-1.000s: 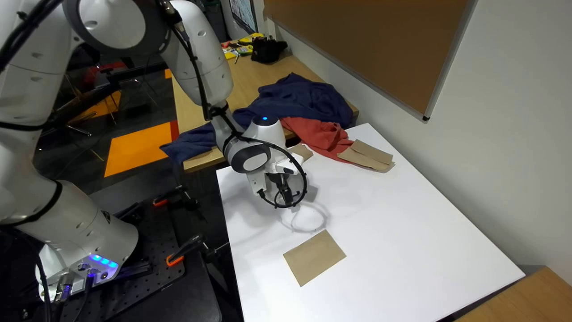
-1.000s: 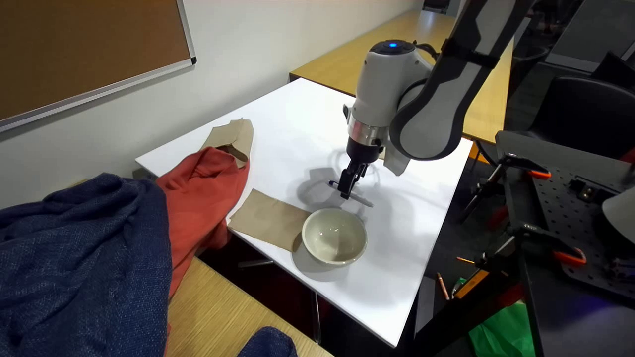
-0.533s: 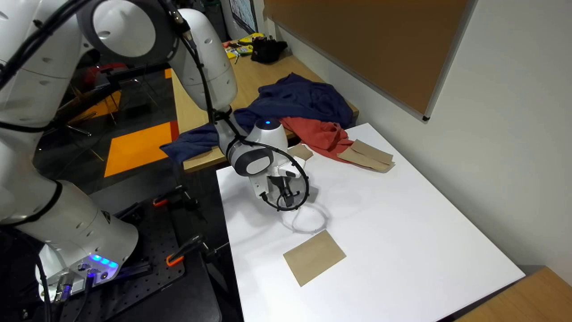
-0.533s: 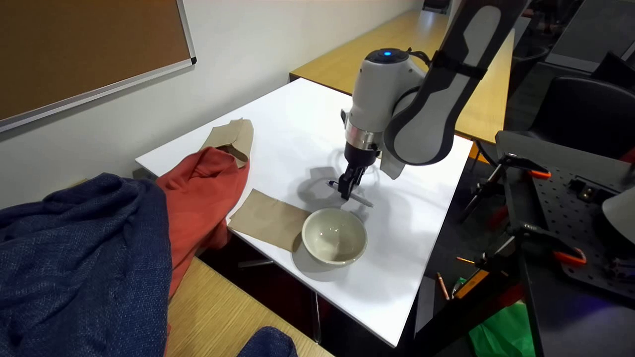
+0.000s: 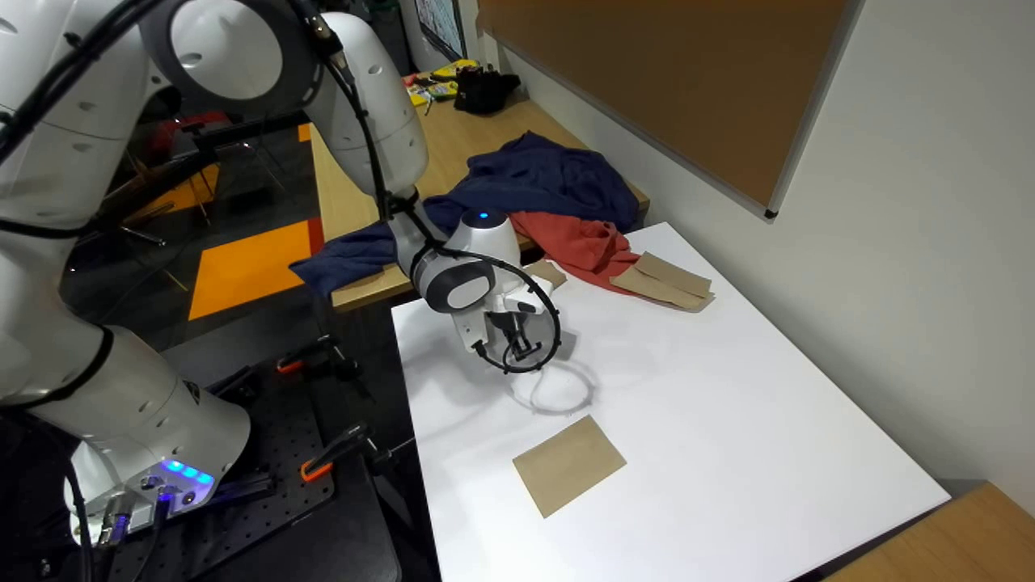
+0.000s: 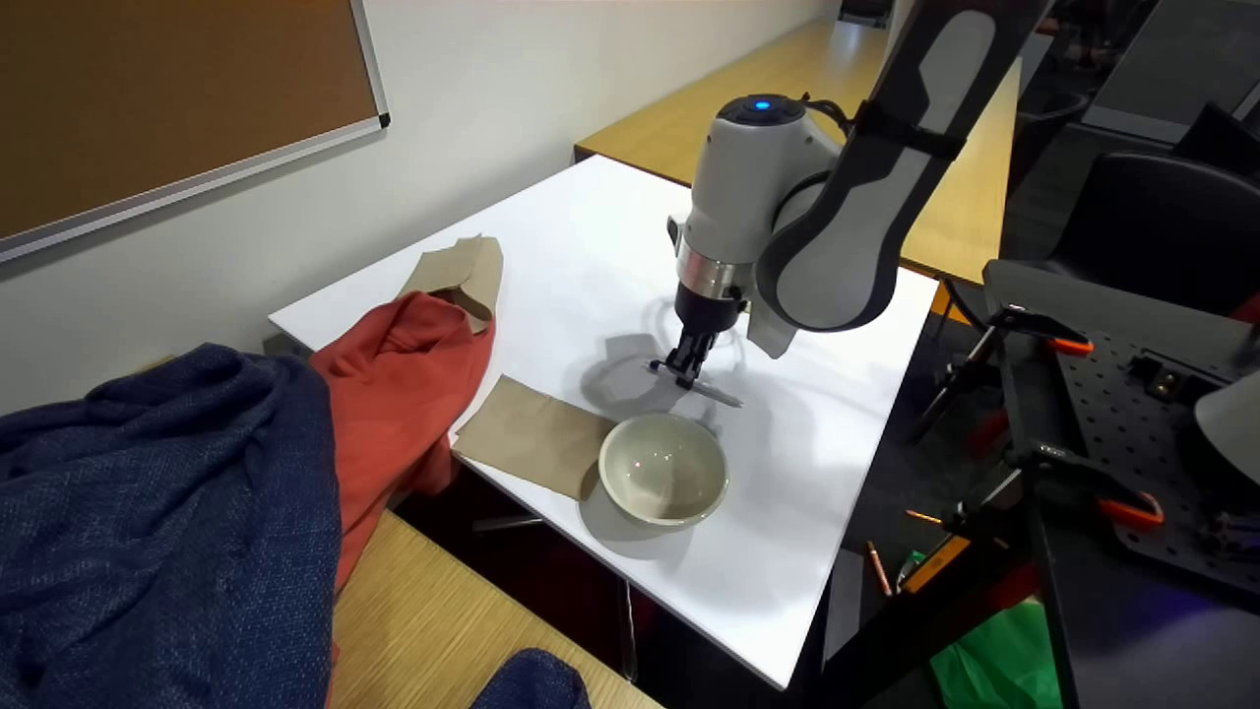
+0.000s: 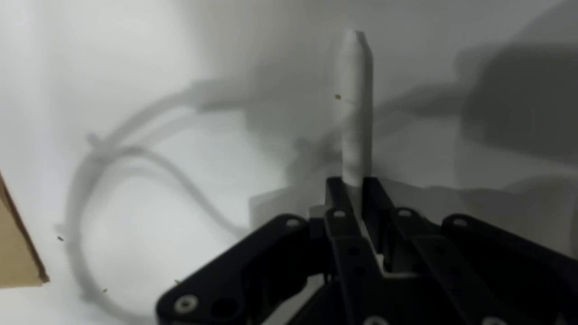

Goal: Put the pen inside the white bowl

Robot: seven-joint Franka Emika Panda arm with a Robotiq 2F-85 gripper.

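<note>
In the wrist view a slim pale pen (image 7: 356, 104) runs straight out from between the black fingertips of my gripper (image 7: 353, 185), which is shut on it. An exterior view has the pen's light end (image 6: 717, 396) on one side of the gripper (image 6: 681, 378) and its small dark end on the opposite side. Whether the pen touches the white table is hard to tell. The white bowl (image 6: 630, 471) stands upright just in front of the gripper there, with nothing inside. From the opposite camera, the arm hides the bowl, and the gripper (image 5: 525, 352) covers the pen.
A flat tan paper (image 6: 536, 436) lies beside the bowl, partly against it. Another tan square (image 5: 570, 466) lies on the white table (image 5: 711, 436). Folded brown paper (image 6: 458, 276), a red cloth (image 6: 418, 384) and a navy cloth (image 6: 197, 492) occupy the wall side.
The jaws have closed from wide apart onto the pen. After sinking a little, my hand has risen slightly, and the pen has shifted slightly with it. The bowl has stayed put.
</note>
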